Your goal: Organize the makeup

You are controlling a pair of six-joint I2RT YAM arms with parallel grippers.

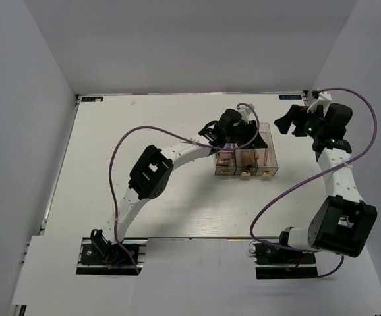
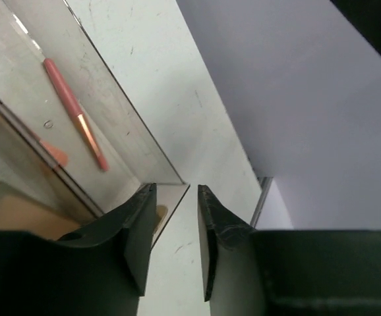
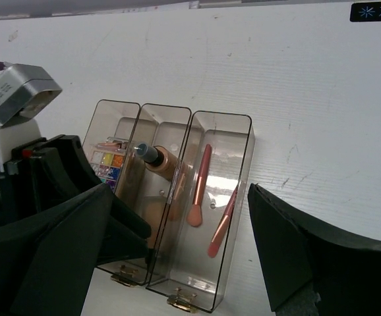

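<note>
Clear box [image 3: 233, 120] sitting toward the far edge
My right gripper [image 3: 177, 191] is gaping, left gripper [image 2: 177, 187] barely parted (both empty); compartments are holding palette [image 3: 108, 161], bottle [image 3: 161, 161], sticks [image 3: 200, 187].

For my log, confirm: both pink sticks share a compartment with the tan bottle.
Wrong. Both pink sticks lie alone in the end compartment of the clear box; the tan bottle is in the middle one: see the right wrist view.

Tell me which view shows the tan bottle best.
The right wrist view: the tan bottle lies in the middle compartment of the clear box, dark cap visible. The top external view shows only a tan blur there. The left wrist view shows an unidentifiable tan shape behind the box wall.
</note>
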